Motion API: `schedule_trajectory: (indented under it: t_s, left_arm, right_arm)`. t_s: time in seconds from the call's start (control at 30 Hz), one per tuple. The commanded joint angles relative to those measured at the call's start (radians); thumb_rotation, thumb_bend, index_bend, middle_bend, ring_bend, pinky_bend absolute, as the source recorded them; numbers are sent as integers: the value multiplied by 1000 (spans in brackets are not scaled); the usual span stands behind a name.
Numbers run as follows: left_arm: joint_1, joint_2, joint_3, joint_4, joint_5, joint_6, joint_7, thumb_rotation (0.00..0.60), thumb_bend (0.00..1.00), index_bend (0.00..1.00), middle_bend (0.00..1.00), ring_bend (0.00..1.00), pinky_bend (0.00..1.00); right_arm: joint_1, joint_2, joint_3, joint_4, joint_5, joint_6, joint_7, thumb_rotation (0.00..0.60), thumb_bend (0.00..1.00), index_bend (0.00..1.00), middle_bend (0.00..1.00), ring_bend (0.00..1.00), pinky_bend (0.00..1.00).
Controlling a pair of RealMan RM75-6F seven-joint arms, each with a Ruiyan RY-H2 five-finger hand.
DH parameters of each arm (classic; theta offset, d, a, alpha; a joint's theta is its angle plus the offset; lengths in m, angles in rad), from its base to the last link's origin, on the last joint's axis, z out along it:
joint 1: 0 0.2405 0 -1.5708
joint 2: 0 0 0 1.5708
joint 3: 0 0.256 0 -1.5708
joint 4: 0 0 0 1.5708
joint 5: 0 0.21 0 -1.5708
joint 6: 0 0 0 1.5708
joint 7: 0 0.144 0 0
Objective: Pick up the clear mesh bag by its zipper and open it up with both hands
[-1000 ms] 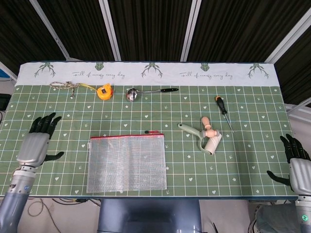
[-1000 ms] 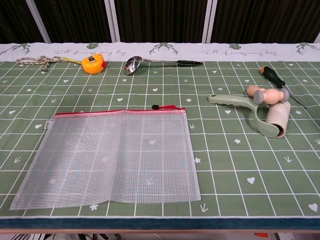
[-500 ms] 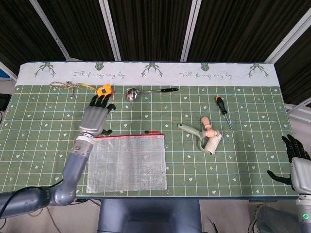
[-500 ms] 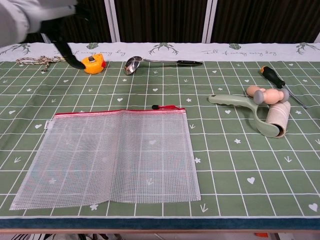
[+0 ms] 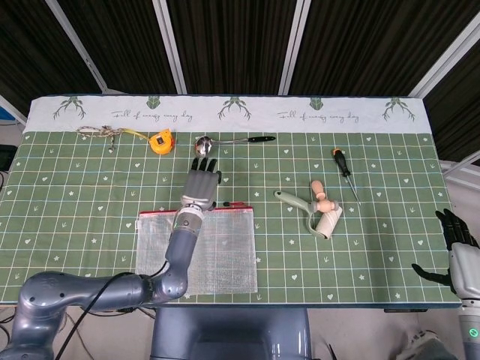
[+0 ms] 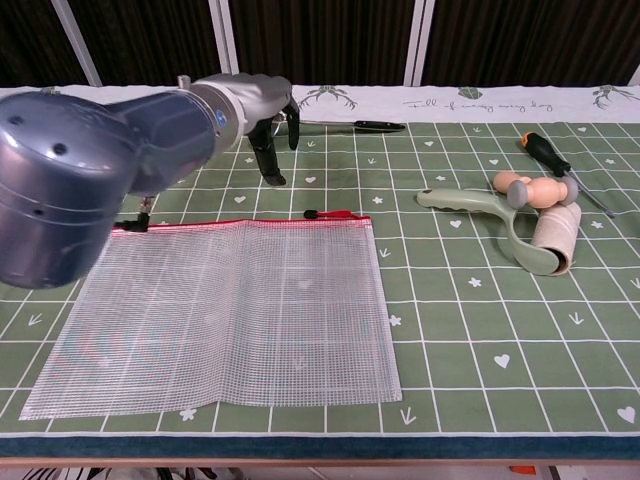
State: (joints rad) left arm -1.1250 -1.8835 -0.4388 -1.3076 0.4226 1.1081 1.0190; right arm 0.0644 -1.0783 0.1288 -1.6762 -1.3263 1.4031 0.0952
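Left hand (image 5: 199, 185) hovers over the clear mesh bag's (image 5: 217, 259) red zipper (image 5: 238, 204), fingers spread, holding nothing. Bag lies flat near table's front edge. Right hand (image 5: 459, 251) open, idle at right edge.

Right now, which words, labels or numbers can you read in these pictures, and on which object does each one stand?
"Full of energy every day": cursive, printed twice on the white border of the tablecloth, between deer-head signs.
Orange tape measure: any label is too small to read.
Clear mesh bag: no readable text.
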Motion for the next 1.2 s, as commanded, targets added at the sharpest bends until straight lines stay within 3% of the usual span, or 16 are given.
schedule_trajectory:
  t_s: [0.03,0.27,0.5,1.2]
  left_arm:
    - [-60,-88,-8,123,-37,-26,9,600,234,409,108,0,0]
    - [-109,-177,-29,285,-68,-72,-1,600,236,438,117,0,0]
    - [-133,-224,-42,374,-76,-108,-11,600,235,461,125,0,0]
    - [-174,-299,-69,513,-90,-170,22,600,289,479,130,0,0]
  right_arm:
    - [0,2,1,-2,5,-4,4,600,176,0,0,0,197]
    - [2,6,4,-5,22,-16,11,600,180,0,0,0,197]
    - [3,8,5,-9,29,-22,11,600,185,0,0,0,197]
    - [0,16,7,-23,37,-25,23,600,196,0,0,0,197]
